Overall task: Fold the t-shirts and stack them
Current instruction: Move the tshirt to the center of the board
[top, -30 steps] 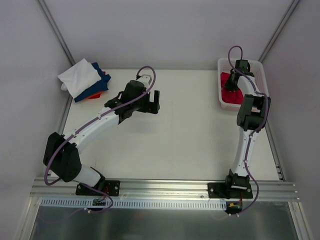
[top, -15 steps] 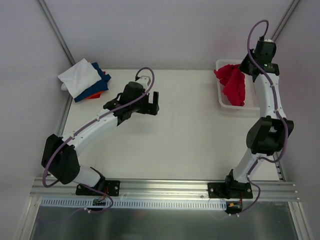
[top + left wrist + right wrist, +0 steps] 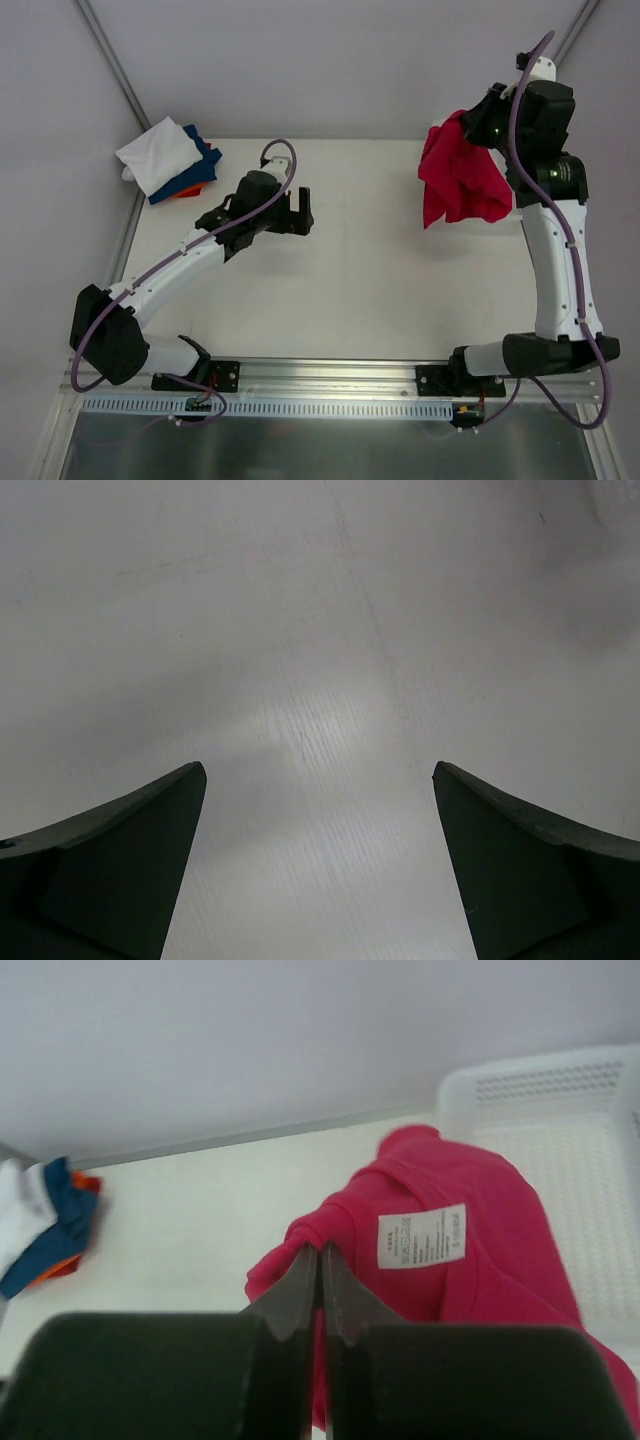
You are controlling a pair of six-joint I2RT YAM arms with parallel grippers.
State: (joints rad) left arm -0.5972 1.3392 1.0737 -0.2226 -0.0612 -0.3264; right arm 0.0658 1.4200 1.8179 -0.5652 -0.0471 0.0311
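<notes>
A crimson-red t-shirt (image 3: 460,185) hangs crumpled in the air at the far right, above the table. My right gripper (image 3: 478,125) is shut on a fold of it. The right wrist view shows the closed right gripper (image 3: 320,1250) pinching the red t-shirt (image 3: 500,1280) beside its white label. Three folded t-shirts are stacked at the far left corner: white (image 3: 160,155) on top, dark blue (image 3: 203,165) under it, and orange (image 3: 185,190) peeking out below. My left gripper (image 3: 300,210) hovers open over the bare table (image 3: 320,630), with nothing between its fingers (image 3: 130,850).
In the right wrist view a white lattice basket (image 3: 560,1090) stands at the far right, below and behind the lifted shirt. Grey walls close in the table (image 3: 350,280) at the back and on both sides. A metal rail runs along the near edge.
My right arm has lifted the red t-shirt out of the basket, up and a little to the left. The left arm has shifted only slightly and stays open.
</notes>
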